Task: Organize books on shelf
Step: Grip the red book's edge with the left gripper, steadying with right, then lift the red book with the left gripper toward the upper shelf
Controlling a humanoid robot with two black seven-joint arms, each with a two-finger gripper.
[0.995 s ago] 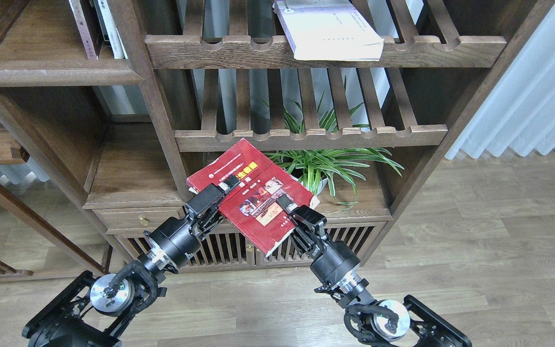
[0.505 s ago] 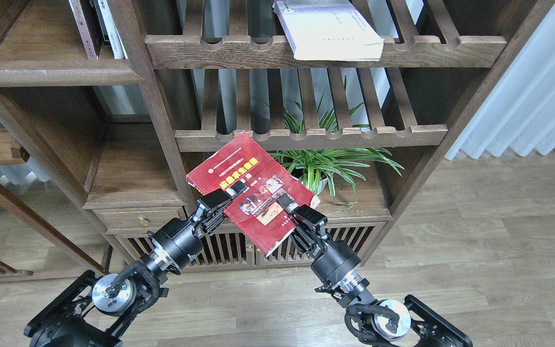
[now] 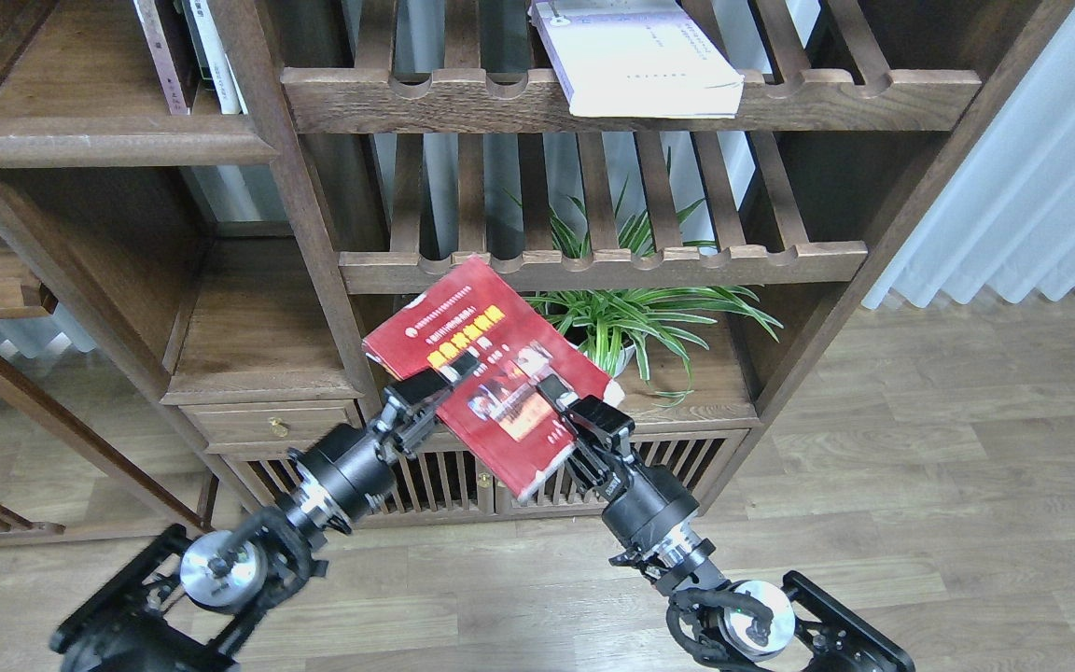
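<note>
A bright red book [image 3: 463, 327] with a yellow title and photos hangs tilted in front of the bookcase, below the lower slatted rack. My left gripper [image 3: 444, 375] is shut on its left edge, one finger lying across the cover. On the book's lower right edge my right gripper [image 3: 558, 392] is also shut. A thick white book [image 3: 640, 61] lies flat on the upper slatted rack [image 3: 407, 98]. The shelf [image 3: 108, 140], a solid brown board with a rounded front edge, is at upper left and carries upright books [image 3: 188, 51], one with a maroon spine.
A potted spider plant [image 3: 631, 322] stands just right of the red book on the cabinet top. The lower slatted rack [image 3: 687, 266] crosses just above the book's top corner. A lower solid board [image 3: 258, 364] and a drawer [image 3: 267, 425] sit at left. White curtains [image 3: 1023, 177] hang at right.
The red book's top corner has risen slightly toward the lower slatted rack. My left gripper has shifted a little right and down along the book's edge. The right gripper has hardly moved.
</note>
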